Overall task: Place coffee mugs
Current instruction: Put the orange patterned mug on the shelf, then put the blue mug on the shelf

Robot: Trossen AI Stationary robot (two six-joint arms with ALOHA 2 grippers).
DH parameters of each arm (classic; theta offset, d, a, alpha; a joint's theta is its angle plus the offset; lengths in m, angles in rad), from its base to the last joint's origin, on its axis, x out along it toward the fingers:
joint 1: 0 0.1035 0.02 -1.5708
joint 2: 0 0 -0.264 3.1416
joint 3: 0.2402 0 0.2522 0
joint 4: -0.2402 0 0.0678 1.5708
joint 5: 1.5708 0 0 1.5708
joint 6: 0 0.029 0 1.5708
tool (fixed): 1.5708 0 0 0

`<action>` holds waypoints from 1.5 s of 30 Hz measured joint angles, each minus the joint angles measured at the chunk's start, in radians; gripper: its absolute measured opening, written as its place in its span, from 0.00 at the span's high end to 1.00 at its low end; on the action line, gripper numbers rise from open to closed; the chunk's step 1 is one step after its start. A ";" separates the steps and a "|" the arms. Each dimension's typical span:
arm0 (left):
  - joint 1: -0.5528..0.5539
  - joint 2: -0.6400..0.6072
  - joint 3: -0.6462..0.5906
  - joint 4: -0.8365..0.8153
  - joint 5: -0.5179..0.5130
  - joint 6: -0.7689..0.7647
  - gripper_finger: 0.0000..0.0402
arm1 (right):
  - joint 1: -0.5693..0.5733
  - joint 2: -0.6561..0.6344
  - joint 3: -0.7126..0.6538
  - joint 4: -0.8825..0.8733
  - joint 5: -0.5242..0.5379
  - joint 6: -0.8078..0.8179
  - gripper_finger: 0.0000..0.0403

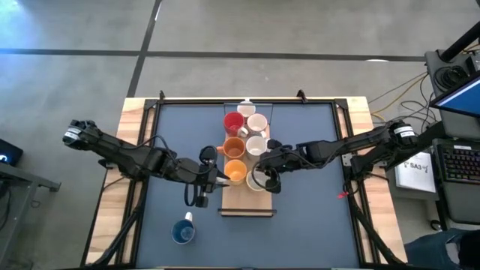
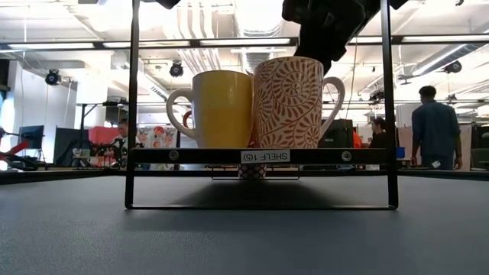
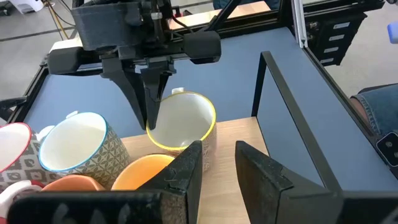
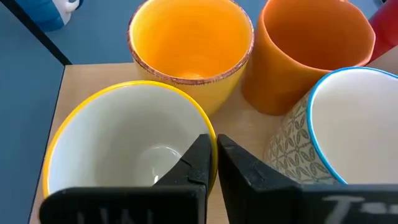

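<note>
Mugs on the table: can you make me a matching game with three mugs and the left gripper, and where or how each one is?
1 blue mug
2 red mug
3 yellow-rimmed mug
4 left gripper

A rim pinched by the right gripper
B open only a little
C alone on the table, off the wooden board
D on the board beside an orange mug

Pairs: 1-C, 2-D, 3-A, 4-B

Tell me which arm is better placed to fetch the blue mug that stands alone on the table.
The left, probably. The blue mug stands on the left arm's side, close below the left gripper, which is open only a little. The right gripper is shut on the rim of the yellow-rimmed mug on the wooden shelf.
</note>
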 joint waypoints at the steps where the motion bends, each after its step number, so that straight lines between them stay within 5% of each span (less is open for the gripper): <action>1: 0.000 0.000 0.000 0.000 0.000 0.000 0.80 | -0.005 -0.001 0.000 0.000 0.000 -0.001 0.97; 20: 0.000 0.000 0.000 0.002 0.000 0.000 0.80 | -0.052 -0.006 0.000 -0.017 -0.003 -0.073 0.96; 31: 0.000 0.000 0.000 0.001 0.000 -0.030 0.80 | -0.052 -0.020 0.000 -0.020 0.001 -0.072 0.77; 37: -0.009 0.000 0.001 -0.059 0.000 -0.228 0.80 | -0.039 -0.097 0.000 -0.026 -0.007 -0.061 0.73; 45: -0.114 0.075 0.174 -0.467 0.001 -0.639 0.80 | 0.049 -0.228 0.000 -0.044 -0.008 -0.078 0.76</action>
